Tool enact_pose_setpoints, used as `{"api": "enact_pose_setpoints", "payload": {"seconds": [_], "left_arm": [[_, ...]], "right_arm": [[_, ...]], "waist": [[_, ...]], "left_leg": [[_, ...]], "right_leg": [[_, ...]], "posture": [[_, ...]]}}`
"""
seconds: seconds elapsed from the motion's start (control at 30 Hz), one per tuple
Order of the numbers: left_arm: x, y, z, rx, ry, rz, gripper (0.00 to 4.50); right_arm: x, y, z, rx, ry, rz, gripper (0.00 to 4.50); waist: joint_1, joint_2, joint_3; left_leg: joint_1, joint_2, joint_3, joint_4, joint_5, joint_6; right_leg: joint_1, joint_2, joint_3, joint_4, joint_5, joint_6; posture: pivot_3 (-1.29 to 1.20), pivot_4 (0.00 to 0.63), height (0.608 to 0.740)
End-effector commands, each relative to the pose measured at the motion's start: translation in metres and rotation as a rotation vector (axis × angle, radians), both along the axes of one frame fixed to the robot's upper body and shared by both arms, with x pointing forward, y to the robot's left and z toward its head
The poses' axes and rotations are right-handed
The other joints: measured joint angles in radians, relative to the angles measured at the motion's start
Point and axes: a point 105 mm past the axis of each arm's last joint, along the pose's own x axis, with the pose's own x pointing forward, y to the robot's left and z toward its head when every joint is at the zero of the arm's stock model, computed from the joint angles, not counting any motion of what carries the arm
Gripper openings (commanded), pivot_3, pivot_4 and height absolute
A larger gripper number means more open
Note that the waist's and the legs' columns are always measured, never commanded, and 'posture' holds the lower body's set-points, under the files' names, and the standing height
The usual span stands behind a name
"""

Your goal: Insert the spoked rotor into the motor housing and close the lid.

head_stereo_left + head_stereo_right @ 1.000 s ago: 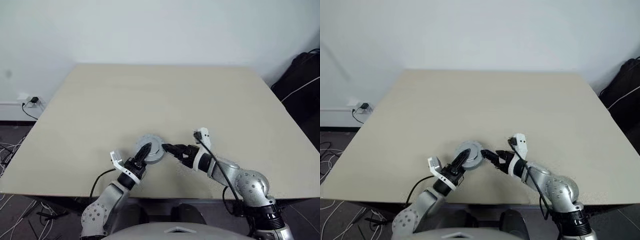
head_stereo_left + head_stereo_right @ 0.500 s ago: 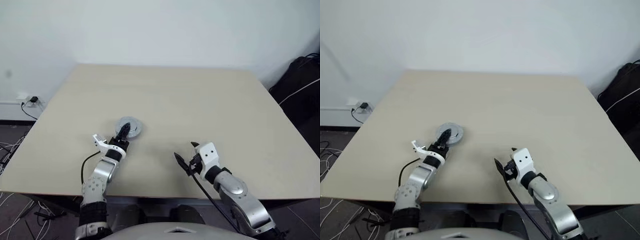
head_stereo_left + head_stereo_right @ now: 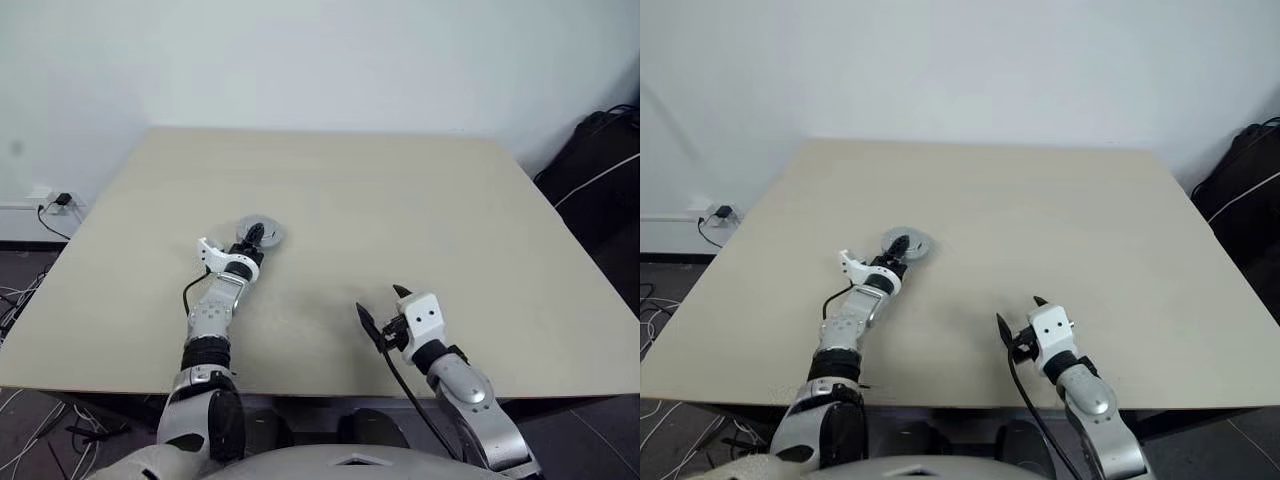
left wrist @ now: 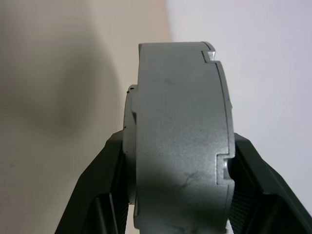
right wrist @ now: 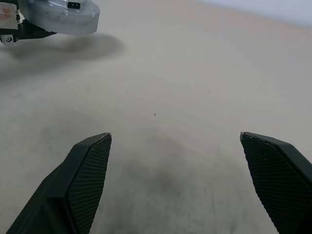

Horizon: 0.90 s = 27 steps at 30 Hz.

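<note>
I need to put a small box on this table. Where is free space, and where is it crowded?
Nearly all of the table is bare: the whole far half up to the wall, and the right side beyond the right gripper, whose jaws stand open. The only busy spot is left of centre, where the left gripper holds the closed motor assembly just over the surface.

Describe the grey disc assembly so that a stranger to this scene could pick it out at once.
Start at the beige table and follow the robot's left arm out over its left half. At the arm's tip the left gripper is clamped on the motor assembly, a thick round silver-grey puck with notched seams around its side, held just above the tabletop. It is the one round grey thing on the table; the right gripper is open and holds nothing.
</note>
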Motion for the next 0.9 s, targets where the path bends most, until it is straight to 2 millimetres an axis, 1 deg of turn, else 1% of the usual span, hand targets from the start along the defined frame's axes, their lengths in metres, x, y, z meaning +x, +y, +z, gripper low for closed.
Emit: {"api": "enact_pose_setpoints", "payload": {"seconds": [0.03, 0.17, 0.23, 0.3, 0.33, 0.47, 0.6, 0.7, 0.8, 0.83, 0.9], "left_arm": [[0.015, -0.004, 0.013, 0.054, -0.013, -0.007, 2.09], [0.015, -0.005, -0.001, 0.086, 0.065, -0.013, 2.09], [0.014, -0.004, -0.004, 0.086, 0.086, -0.007, 2.09], [0.012, -0.001, -0.007, 0.088, 0.098, -0.003, 2.83], [0.011, -0.001, -0.007, 0.090, 0.101, -0.003, 3.12], [-0.002, 0.012, -0.015, 0.118, 0.135, 0.003, 4.42], [-0.026, 0.020, -0.027, 0.173, 0.196, -0.055, 4.47], [-0.055, 0.023, -0.036, 0.236, 0.238, -0.150, 4.47], [-0.087, 0.025, -0.041, 0.352, 0.249, -0.253, 4.47], [-0.095, 0.025, -0.041, 0.382, 0.240, -0.277, 4.47], [-0.107, 0.029, -0.037, 0.512, 0.187, -0.307, 4.47]], "right_arm": [[0.004, -0.003, 0.008, 0.019, -0.006, -0.010, 4.50], [0.004, -0.004, 0.005, 0.022, 0.017, -0.012, 4.50], [0.005, -0.005, 0.003, 0.023, 0.024, -0.013, 4.50], [0.005, -0.006, 0.001, 0.020, 0.032, -0.016, 4.50], [0.006, -0.006, 0.000, 0.020, 0.034, -0.016, 4.50], [0.006, -0.007, -0.002, 0.032, 0.044, -0.031, 4.50], [0.006, -0.009, -0.004, 0.052, 0.049, -0.043, 4.50], [0.005, -0.010, -0.007, 0.053, 0.056, -0.050, 4.50], [0.004, -0.012, -0.010, 0.068, 0.056, -0.084, 4.50], [0.005, -0.013, -0.010, 0.069, 0.050, -0.097, 4.50], [0.007, -0.016, -0.011, 0.081, 0.031, -0.140, 4.50]], "waist": [[-0.001, 0.000, 0.000], [-0.002, 0.000, 0.000], [-0.002, -0.001, 0.000], [-0.003, -0.001, 0.000], [-0.003, -0.001, 0.000], [-0.008, -0.001, -0.003], [-0.019, -0.003, -0.005], [-0.022, -0.001, -0.011], [-0.024, 0.000, -0.015], [-0.024, 0.000, -0.015], [-0.023, 0.002, -0.017]], "left_leg": [[0.000, 0.000, 0.000, 0.000, 0.000, 0.000], [0.000, 0.000, 0.000, 0.000, 0.000, 0.000], [0.000, 0.001, 0.000, 0.000, 0.000, 0.000], [0.001, 0.001, 0.000, 0.000, 0.000, -0.001], [0.001, 0.002, 0.000, 0.000, 0.000, -0.001], [0.005, 0.002, 0.000, 0.000, 0.000, -0.001], [0.013, 0.004, 0.001, -0.002, 0.000, -0.001], [0.015, 0.005, 0.002, -0.003, 0.000, -0.001], [0.017, 0.006, 0.002, -0.004, 0.000, -0.001], [0.018, 0.006, 0.002, -0.004, 0.000, -0.001], [0.020, 0.006, 0.003, -0.005, 0.000, -0.001]], "right_leg": [[0.000, 0.000, 0.000, 0.000, 0.000, 0.000], [-0.001, -0.002, 0.002, 0.000, 0.000, 0.000], [0.000, -0.002, 0.002, 0.000, 0.000, 0.000], [0.000, -0.002, 0.002, 0.000, 0.000, 0.000], [0.000, -0.002, 0.002, 0.000, 0.000, 0.000], [0.002, -0.003, 0.003, 0.001, 0.000, -0.001], [0.003, -0.003, 0.005, 0.001, -0.002, -0.004], [0.002, -0.002, 0.005, 0.003, -0.003, -0.007], [0.002, -0.003, 0.006, 0.007, -0.006, -0.012], [0.001, -0.003, 0.006, 0.009, -0.007, -0.014], [0.000, -0.004, 0.006, 0.014, -0.010, -0.017]], "posture": [[0.00, 0.000, 0.740], [0.00, 0.000, 0.740], [0.00, 0.000, 0.740], [0.00, 0.000, 0.740], [0.00, 0.000, 0.740], [0.00, 0.000, 0.740], [0.00, 0.000, 0.740], [0.00, 0.000, 0.740], [0.00, 0.000, 0.740], [0.00, 0.000, 0.740], [0.00, 0.000, 0.740]]}}
